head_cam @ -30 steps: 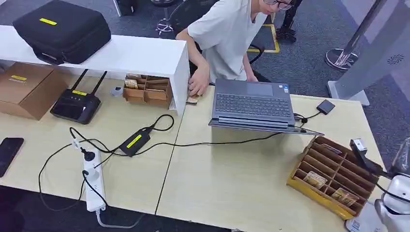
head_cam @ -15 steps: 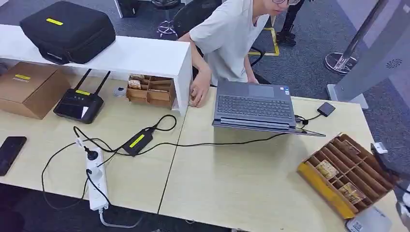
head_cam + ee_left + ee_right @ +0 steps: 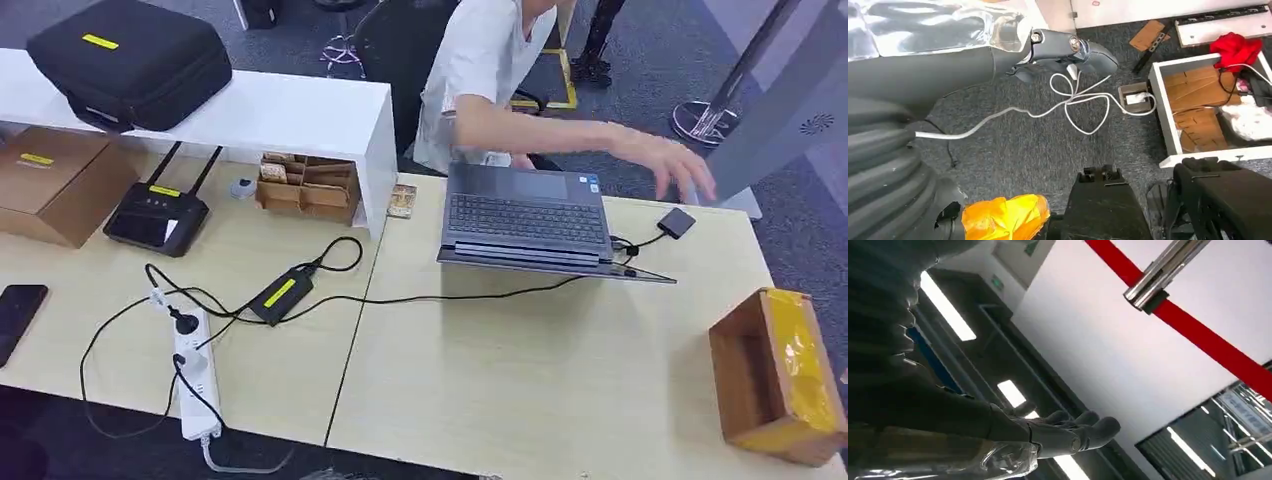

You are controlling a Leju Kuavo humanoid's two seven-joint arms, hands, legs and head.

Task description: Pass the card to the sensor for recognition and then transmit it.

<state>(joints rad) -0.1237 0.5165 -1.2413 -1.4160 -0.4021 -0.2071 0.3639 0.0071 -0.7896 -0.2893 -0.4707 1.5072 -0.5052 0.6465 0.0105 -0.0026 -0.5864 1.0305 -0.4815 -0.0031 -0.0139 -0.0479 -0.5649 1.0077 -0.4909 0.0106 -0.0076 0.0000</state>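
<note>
A card (image 3: 402, 200) lies upper centre on the desk (image 3: 500, 370) beside a white shelf (image 3: 300, 115); a person's hand (image 3: 680, 170) reaches over the laptop (image 3: 525, 215). Left hand (image 3: 1068, 47) curled empty; right hand (image 3: 1063, 432) loosely spread, empty. No labels legible.

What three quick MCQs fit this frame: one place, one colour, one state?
1. Where is the card?
A. On the laptop keyboard
B. On the table by the white shelf's end
C. In the wooden box

2. What colour is the tape on the wooden box?
A. Yellow
B. Blue
C. Green

3. What state is the right hand in?
A. Holding the card
B. Open and empty
C. Gripping a cable

Key: B, the card lies beside the white shelf; A, the wooden box has yellow tape; B, the right hand has its fingers extended and holds nothing.
</note>
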